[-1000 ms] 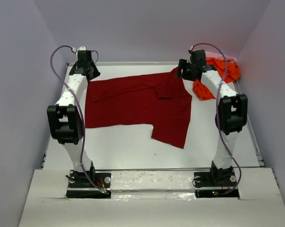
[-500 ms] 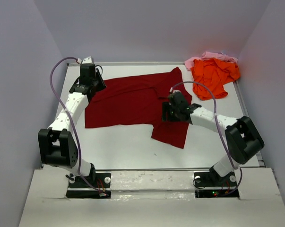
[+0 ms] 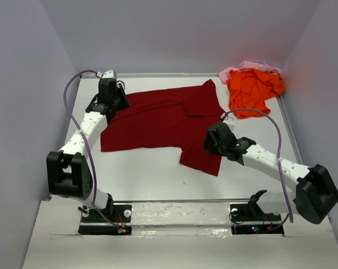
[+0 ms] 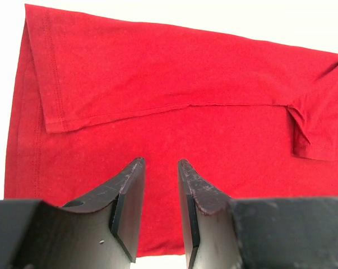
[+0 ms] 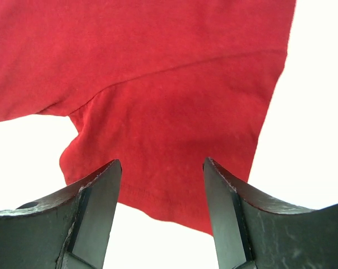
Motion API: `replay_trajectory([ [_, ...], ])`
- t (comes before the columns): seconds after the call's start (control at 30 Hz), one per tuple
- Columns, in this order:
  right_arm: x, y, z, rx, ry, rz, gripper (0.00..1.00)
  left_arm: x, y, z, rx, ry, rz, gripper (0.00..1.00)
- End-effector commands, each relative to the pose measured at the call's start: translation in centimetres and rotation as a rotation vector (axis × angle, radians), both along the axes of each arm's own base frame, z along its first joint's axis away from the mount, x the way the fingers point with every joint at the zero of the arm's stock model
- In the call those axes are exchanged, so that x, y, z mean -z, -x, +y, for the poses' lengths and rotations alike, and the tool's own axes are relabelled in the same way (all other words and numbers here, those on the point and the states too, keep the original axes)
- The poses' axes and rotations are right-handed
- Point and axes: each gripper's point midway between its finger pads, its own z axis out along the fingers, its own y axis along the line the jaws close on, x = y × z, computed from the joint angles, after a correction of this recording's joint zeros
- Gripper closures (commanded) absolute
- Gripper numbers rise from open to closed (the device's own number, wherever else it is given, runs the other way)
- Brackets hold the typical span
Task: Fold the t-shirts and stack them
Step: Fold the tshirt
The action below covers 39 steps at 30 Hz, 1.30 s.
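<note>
The dark red shirt [image 3: 157,120] is partly folded in the middle of the white table [image 3: 146,174], with one flap reaching toward the near side. The orange shirt [image 3: 250,89] and the pink shirt [image 3: 253,65] are heaped together in the far right corner, the pink one behind. The left gripper [image 4: 160,163] is seen above the far left part of the red shirt, its jaws parted only a little, with nothing caught between them. The right gripper [image 5: 162,162] is seen above the near right flap, its jaws set wide and nothing gripped.

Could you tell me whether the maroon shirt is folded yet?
Not yet: the maroon shirt lies only partly folded on the table, sleeves visible.
</note>
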Motion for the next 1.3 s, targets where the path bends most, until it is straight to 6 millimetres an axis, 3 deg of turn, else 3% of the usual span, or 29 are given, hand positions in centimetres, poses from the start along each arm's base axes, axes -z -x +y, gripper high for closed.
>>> replay_trajectory([
  [0.0,-0.2,1.9,-1.5,0.125,-0.021,0.019,0.34,-2.7,0.0,-0.2,0.007,0.020,-0.076,0.60],
  [0.13,1.1,4.2,-1.8,0.164,-0.030,0.066,0.35,-2.9,0.1,0.0,0.004,0.014,-0.080,0.60],
  [0.3,4.9,7.0,-3.1,0.254,0.002,0.169,0.36,-3.2,0.3,0.0,0.005,0.017,-0.092,0.60],
  [0.37,5.7,7.9,-2.7,0.282,-0.012,0.197,0.37,-3.0,0.3,0.1,0.002,0.012,-0.085,0.60],
  [0.6,7.5,8.6,-3.1,0.335,0.029,0.237,0.39,-3.1,0.3,0.0,0.004,0.013,-0.087,0.60],
  [0.7,8.2,8.6,-3.0,0.334,0.036,0.248,0.44,-3.2,0.3,0.1,0.003,0.011,-0.091,0.60],
  [0.73,8.4,8.6,-2.9,0.331,0.038,0.250,0.51,-3.2,0.4,0.0,0.005,0.014,-0.089,0.60],
  [0.9,8.8,8.3,-2.3,0.314,0.023,0.249,0.70,-3.1,0.4,0.1,0.004,0.010,-0.089,0.60],
  [0.93,8.8,8.2,-2.2,0.310,0.021,0.244,0.78,-3.1,0.4,0.2,0.002,0.010,-0.091,0.60],
  [0.97,8.8,8.2,-2.2,0.308,0.019,0.242,0.95,-3.1,0.4,0.1,0.003,0.008,-0.091,0.60],
  [1.0,8.7,8.0,-2.1,0.304,0.014,0.237,1.00,-3.0,0.4,0.3,-0.005,0.002,-0.086,0.60],
  [1.13,7.6,7.2,-1.6,0.278,-0.001,0.197,1.00,-2.4,0.6,0.7,-0.031,-0.016,-0.073,0.60],
  [1.27,4.7,5.1,-1.1,0.244,-0.007,0.085,1.00,-0.4,1.6,0.5,-0.080,-0.085,-0.010,0.60],
])
